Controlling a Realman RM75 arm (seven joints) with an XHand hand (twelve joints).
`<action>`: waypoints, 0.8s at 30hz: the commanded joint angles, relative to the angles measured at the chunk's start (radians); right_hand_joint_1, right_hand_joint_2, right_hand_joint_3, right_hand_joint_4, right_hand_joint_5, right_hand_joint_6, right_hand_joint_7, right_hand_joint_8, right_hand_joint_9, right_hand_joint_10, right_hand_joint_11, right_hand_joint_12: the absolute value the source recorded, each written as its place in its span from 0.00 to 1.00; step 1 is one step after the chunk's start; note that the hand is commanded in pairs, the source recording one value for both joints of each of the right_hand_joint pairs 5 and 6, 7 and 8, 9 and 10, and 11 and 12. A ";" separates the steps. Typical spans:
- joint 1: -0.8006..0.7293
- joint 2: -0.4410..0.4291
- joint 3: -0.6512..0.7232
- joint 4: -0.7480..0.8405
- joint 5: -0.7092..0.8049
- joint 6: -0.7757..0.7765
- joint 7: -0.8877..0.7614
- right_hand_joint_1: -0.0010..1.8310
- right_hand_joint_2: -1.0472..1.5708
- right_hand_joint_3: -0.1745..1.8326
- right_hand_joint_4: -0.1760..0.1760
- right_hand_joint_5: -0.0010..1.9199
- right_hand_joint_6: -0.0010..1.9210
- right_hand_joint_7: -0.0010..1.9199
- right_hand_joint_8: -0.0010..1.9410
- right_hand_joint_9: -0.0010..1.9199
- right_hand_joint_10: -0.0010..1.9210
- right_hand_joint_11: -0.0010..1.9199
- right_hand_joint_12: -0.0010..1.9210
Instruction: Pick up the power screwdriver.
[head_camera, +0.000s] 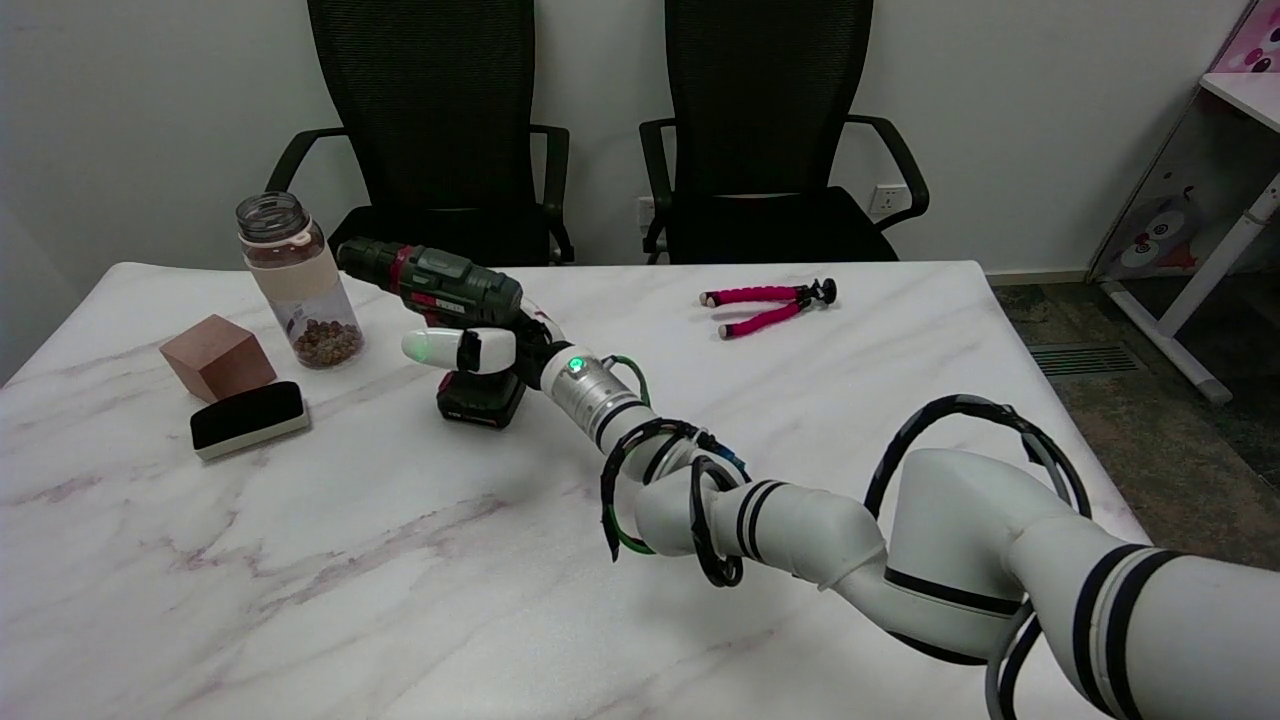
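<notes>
Right hand is wrapped around the grip of the power screwdriver, fingers closed on the handle just under the green body; it looks like a real hold, not a mere touch. The tool stands upright on its battery base on the marble table, chuck pointing toward the jar. Whether the base rests on the table or is just clear of it, I cannot tell.

Judgement: the step in hand is the lift. To do it well, keep the fingers firm around the handle before raising, since the weight sits low in the battery and high in the motor, so a loose hold could let it swing. Lift straight up and keep the nose level; the chuck is just beside the jar, so any swing that way risks a knock.

Beyond the jar, on the side away from the screwdriver, sit a wooden block and a black eraser, both well out of the lift path.
</notes>
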 joint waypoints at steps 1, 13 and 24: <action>-0.011 0.001 -0.005 -0.004 0.019 -0.008 -0.004 0.53 0.33 0.58 0.96 0.13 0.13 0.13 0.13 0.24 0.24 0.19 0.19; -0.005 0.001 0.003 -0.001 0.019 -0.006 -0.004 0.58 0.45 0.60 0.95 0.23 0.23 0.23 0.22 0.54 0.54 0.50 0.50; 0.003 0.001 0.005 0.004 0.021 -0.006 -0.004 0.59 0.49 0.68 0.94 0.28 0.28 0.28 0.28 0.58 0.58 0.53 0.53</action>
